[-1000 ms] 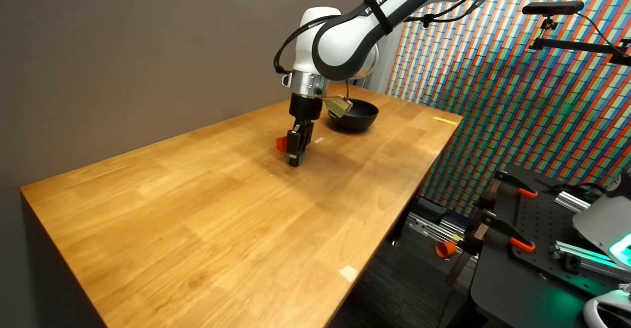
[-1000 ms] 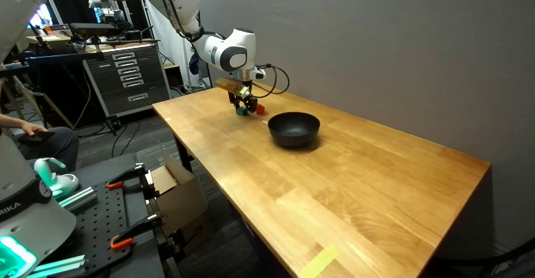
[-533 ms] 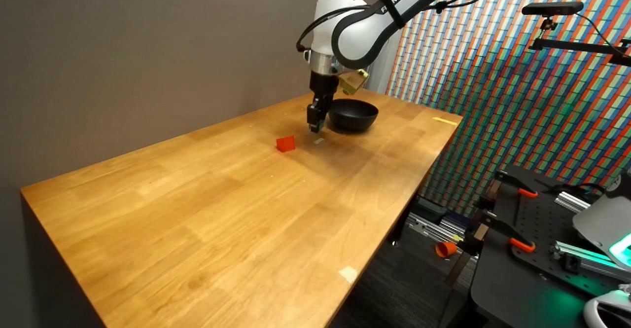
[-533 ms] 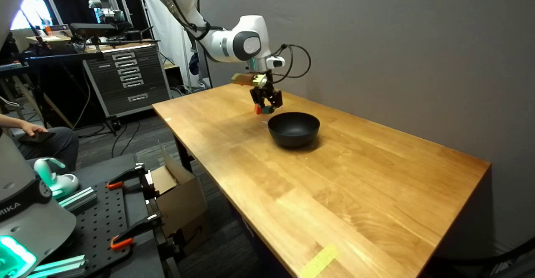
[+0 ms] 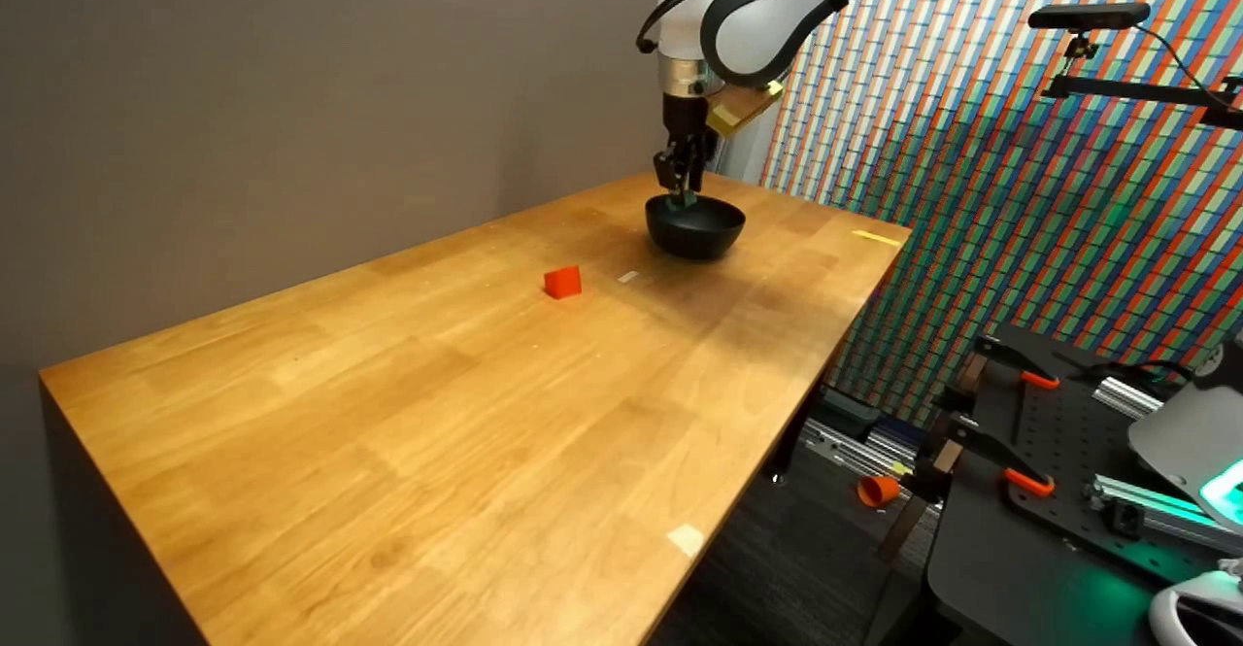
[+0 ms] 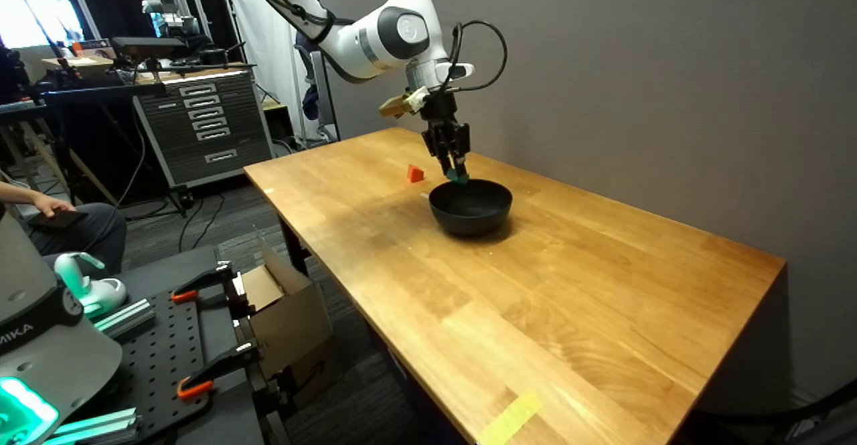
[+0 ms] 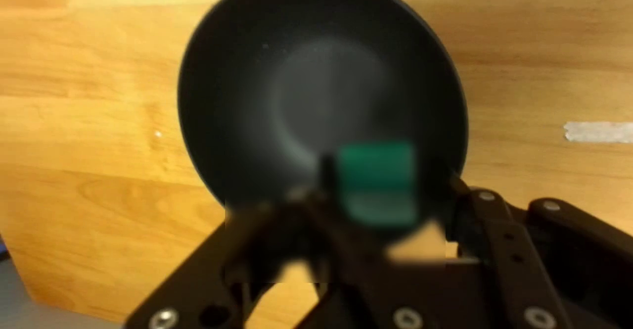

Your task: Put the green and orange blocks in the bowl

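The green block (image 7: 378,168) is between the fingers of my gripper (image 7: 380,190), which is opening. In the wrist view the block shows over the near part of the black bowl (image 7: 222,96), and the bowl's floor is bare where it shows. In an exterior view my gripper (image 5: 682,189) has the green block (image 5: 682,201) at the height of the bowl's (image 5: 694,238) rim. The green block (image 6: 457,177) is at the back-left rim of the bowl (image 6: 471,221) in an exterior view. The orange-red block (image 5: 563,283) lies on the table; it also shows in an exterior view (image 6: 415,174), behind the gripper.
The wooden table (image 5: 437,413) runs along a grey wall. A small strip of white tape (image 5: 628,277) is stuck between the orange-red block and the bowl; it shows in the wrist view too (image 7: 598,132). Yellow tape (image 6: 512,418) marks one table end.
My gripper has lifted the green block from beside the orange-red block and carried it up and across to the bowl. The orange-red block and the bowl have stayed in place.
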